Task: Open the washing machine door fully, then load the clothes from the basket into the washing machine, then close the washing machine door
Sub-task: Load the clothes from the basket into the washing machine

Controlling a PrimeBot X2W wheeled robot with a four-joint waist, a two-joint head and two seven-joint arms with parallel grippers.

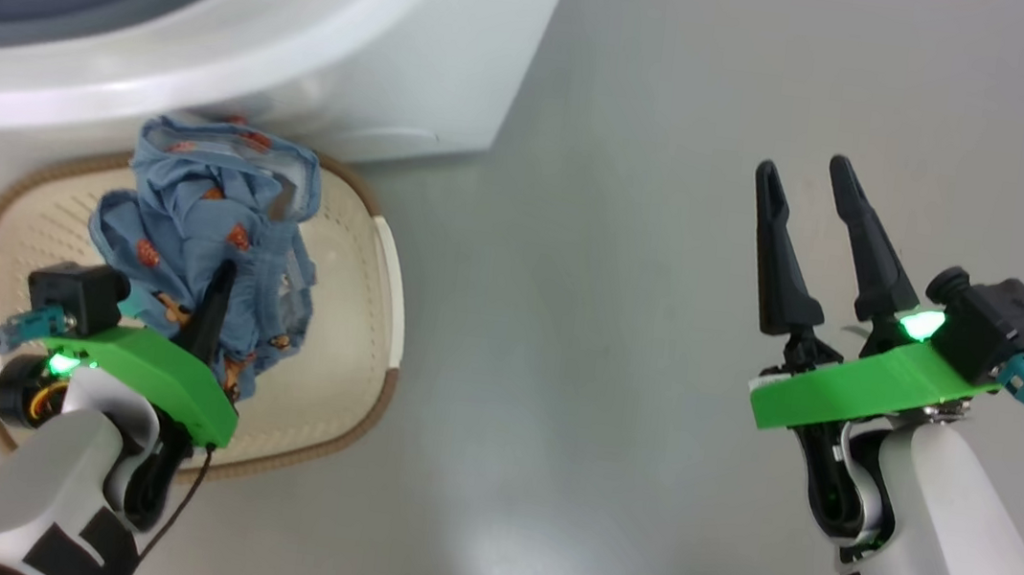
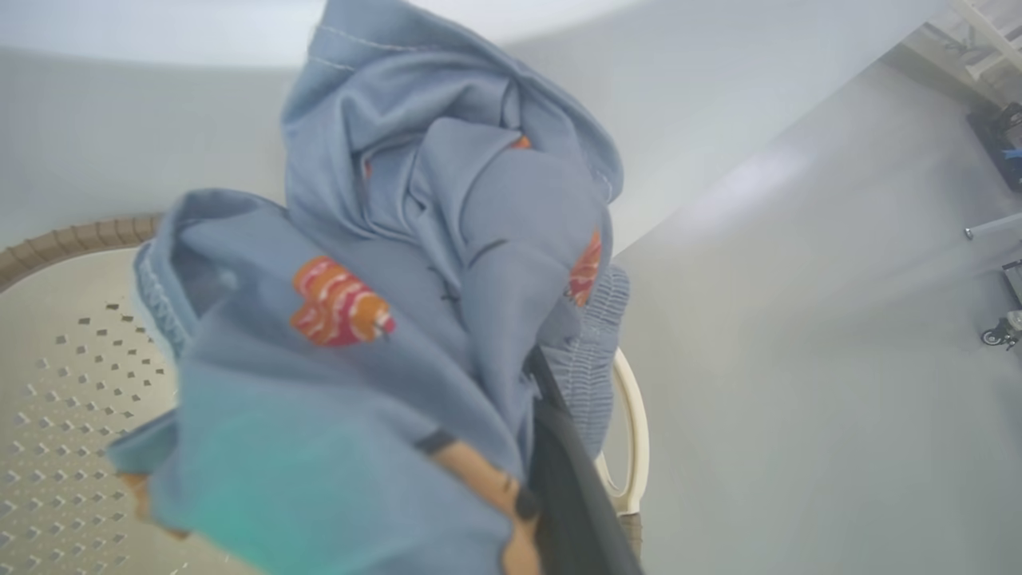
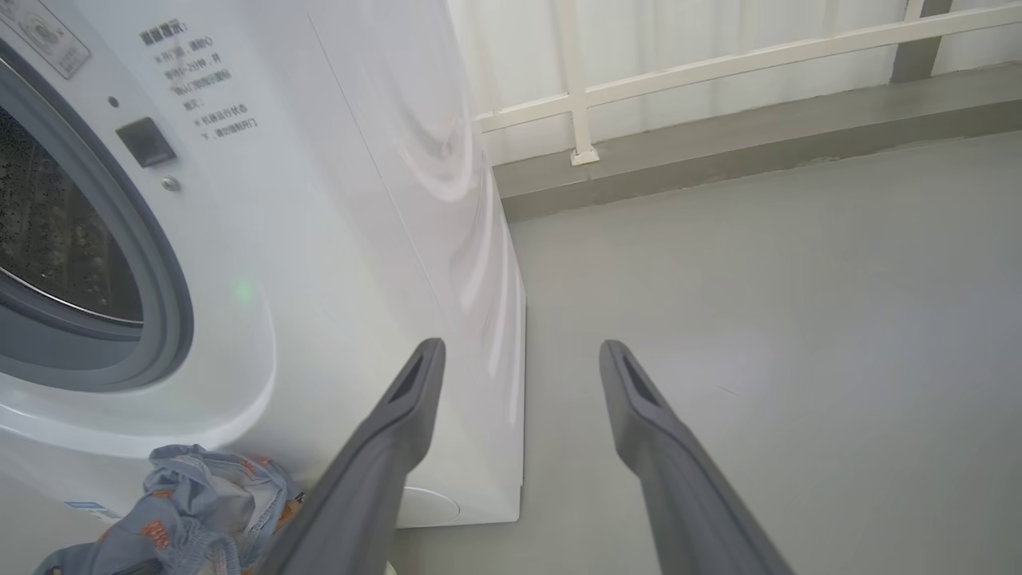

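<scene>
Now you are in the loading step: your left hand [image 1: 217,297] pinches the soft light-blue garments printed with orange-red figures [image 1: 212,215], bunched just above the cream perforated plastic basket with its brown woven-look rim [image 1: 386,312]. The basket sits on the grey floor [image 1: 622,339] just before the big white front-loading washing machine [image 1: 386,42]. Its mouth stands uncovered, so next, I judge, you carry the bundle up and in past the grey rubber ring [image 3: 172,319], keeping trailing cloth clear. Your right hand [image 1: 803,166] hangs spread and empty.
</scene>
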